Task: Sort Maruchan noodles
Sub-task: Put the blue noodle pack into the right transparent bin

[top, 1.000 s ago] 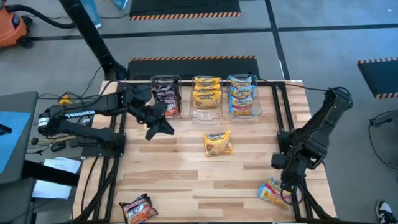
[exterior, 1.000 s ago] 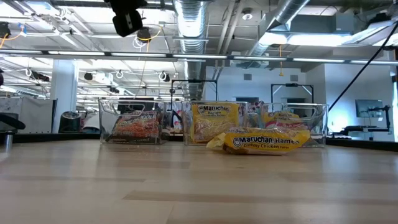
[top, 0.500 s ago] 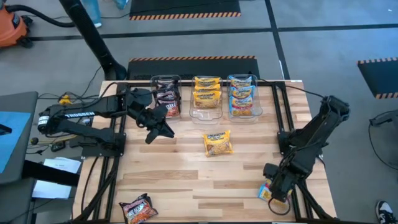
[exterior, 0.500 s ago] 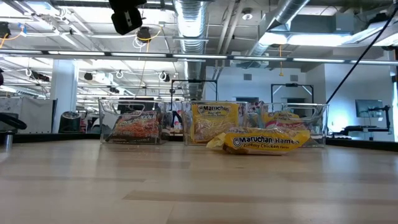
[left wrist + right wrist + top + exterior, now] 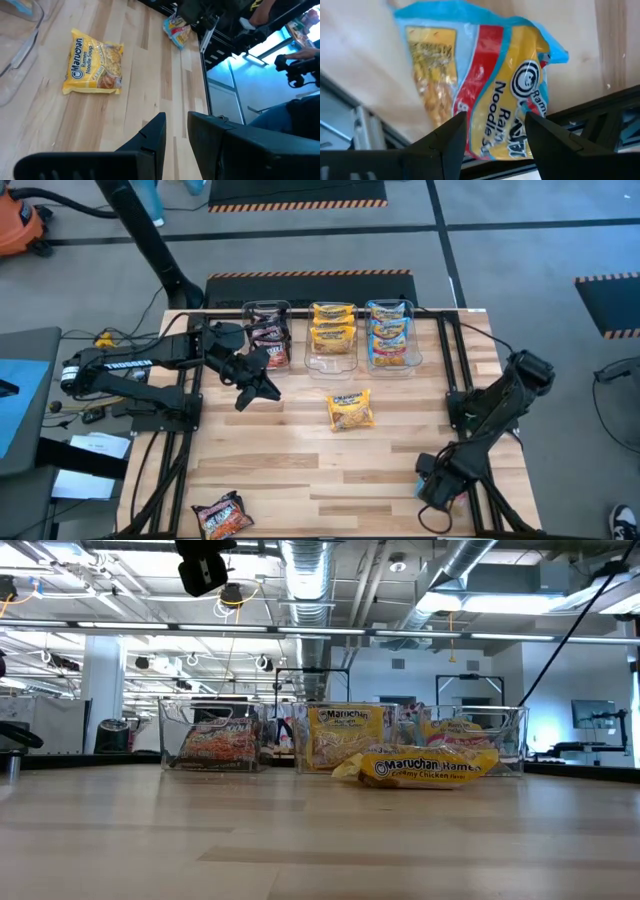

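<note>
Right wrist view shows my right tool has dropped over the blue packet, fingers spread to straddle it, ready for pickup.

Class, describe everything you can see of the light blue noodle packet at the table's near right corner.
The light blue noodle packet is a flat, crinkly plastic pack with a red band and a yellow panel printed "Ramen Noodle Soup". It lies flat on the wooden table at the near right corner, by the black frame rail. The right gripper is right over it, fingers spread to either side, hiding most of it from above; contact cannot be confirmed.
</note>
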{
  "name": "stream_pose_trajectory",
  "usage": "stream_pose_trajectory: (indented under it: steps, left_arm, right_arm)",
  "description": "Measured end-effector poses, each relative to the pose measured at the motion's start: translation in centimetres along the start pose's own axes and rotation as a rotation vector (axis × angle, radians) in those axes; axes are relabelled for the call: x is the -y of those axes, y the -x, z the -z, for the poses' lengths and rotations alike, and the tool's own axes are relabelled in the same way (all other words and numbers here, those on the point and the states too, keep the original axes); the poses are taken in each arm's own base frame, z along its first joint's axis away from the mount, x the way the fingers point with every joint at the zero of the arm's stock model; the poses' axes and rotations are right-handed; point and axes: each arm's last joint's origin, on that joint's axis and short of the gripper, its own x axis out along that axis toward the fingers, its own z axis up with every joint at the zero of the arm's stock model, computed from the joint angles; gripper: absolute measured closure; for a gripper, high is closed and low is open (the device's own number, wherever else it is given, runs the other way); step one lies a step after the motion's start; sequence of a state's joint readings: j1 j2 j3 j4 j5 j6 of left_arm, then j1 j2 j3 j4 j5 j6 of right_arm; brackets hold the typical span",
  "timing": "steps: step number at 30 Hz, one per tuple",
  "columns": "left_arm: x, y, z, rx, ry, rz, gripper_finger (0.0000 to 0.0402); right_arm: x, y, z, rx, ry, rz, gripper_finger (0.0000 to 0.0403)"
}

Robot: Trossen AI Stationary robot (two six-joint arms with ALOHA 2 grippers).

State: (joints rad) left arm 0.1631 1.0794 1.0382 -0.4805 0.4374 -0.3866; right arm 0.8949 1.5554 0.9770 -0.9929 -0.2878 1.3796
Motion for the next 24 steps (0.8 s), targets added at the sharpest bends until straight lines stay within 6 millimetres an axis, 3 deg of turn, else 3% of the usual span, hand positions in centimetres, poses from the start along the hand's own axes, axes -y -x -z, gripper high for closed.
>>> stream_pose_trajectory:
  steps: [12, 19, 24]
  left_arm:
    - [0.0, 0.0, 0.0, -0.001, 0.015, -0.001, 0.0335]
    - [0.0, 0.0, 0.1, -0.006, 0.021, -0.002, 0.0335]
    - [0.0, 0.0, 0.1, -0.01, 0.023, -0.004, 0.0335]
  right_arm:
    - [-0.4, -2.1, -2.1, -0.023, -0.027, 0.083, 0.0197]
    - [-0.9, -3.4, -2.7, -0.057, -0.037, 0.109, 0.0271]
    - [-0.9, -3.2, -2.8, -0.053, -0.038, 0.089, 0.0341]
